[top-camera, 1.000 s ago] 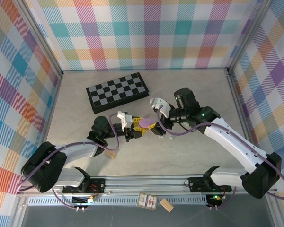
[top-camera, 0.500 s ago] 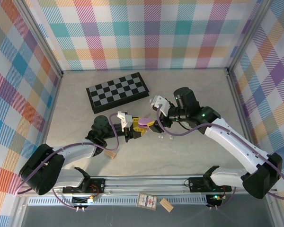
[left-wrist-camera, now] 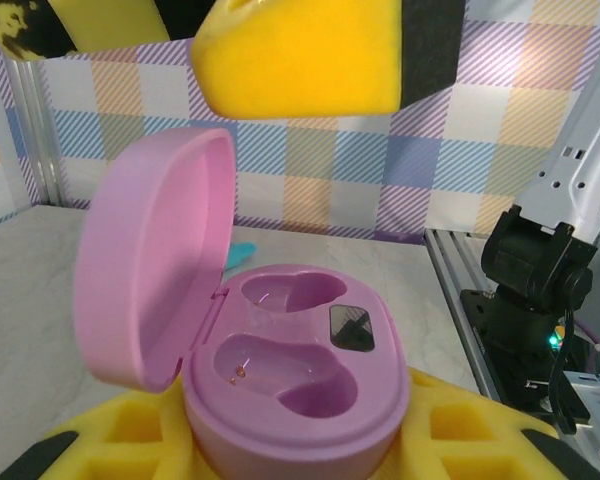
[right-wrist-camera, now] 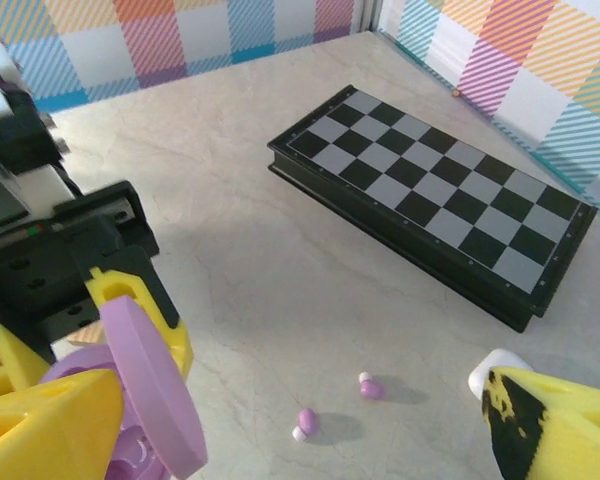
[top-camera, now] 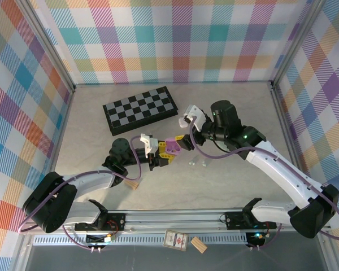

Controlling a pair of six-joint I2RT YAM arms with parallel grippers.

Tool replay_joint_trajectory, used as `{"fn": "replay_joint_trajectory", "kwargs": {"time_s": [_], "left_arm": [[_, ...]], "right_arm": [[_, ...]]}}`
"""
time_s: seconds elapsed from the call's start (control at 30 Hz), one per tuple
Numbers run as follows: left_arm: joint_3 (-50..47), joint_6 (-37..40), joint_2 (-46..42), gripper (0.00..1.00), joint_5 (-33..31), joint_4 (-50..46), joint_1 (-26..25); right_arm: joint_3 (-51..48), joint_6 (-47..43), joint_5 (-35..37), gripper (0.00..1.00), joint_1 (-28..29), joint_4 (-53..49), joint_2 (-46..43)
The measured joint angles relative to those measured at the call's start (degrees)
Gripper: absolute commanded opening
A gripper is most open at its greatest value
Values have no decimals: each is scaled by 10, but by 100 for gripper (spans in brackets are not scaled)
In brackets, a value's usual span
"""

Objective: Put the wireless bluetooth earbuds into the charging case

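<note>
1. Pickup of a bud looks like the step in hand. Both wells (left-wrist-camera: 292, 372) of the charging case (left-wrist-camera: 300, 400) are empty, and the two earbuds (right-wrist-camera: 305, 421) lie loose on the surface (top-camera: 243, 113).
2. The right claw (top-camera: 183, 140) is released, its yellow fingers spread wide with nothing between them. It hangs just beside the raised lid (left-wrist-camera: 150, 260).
3. The left claw (top-camera: 163, 153) is clenched on the case's base and holds it up off the surface, with the mouth facing up and the lid tipped back.
4. To do the step well, the right claw should swing clear of the lid before it drops, since a knock there could twist the case in its grip.
5. It should come straight down over one bud, probably the nearer, and leave the farther earbud (right-wrist-camera: 368, 386) alone. The fingers should straddle the bulb, not the tip.
6. The close should be slow and low. A thing this small and rounded is likely to squirt sideways or roll if only one pad meets it first.
7. The left claw would do best to hold the case steady and level, so the wells stay a fixed target for the drop-in.
8. Each bud is a tiny purple bulb with a whitish end, far smaller than the case. Both lie on their sides.
9. They sit near each other but apart, on bare surface between the arms' side and the chessboard (right-wrist-camera: 435, 200). In the overhead view they lie just to the right of the held case.
</note>
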Motion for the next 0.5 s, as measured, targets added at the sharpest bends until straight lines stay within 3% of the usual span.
{"fn": "replay_joint_trajectory", "kwargs": {"time_s": [0.17,0.27,0.4,0.5], "left_arm": [[-19,-1,-1,29,0,20,9],[-35,-6,0,29,0,45,20],[-54,-20,0,29,-3,81,39],[-68,-25,-6,29,-7,92,53]], "right_arm": [[-19,69,-35,91,-22,45,-44],[-34,161,-56,86,-79,81,-57],[-41,277,-58,85,-146,99,-23],[-45,323,-61,85,-150,94,26]]}}
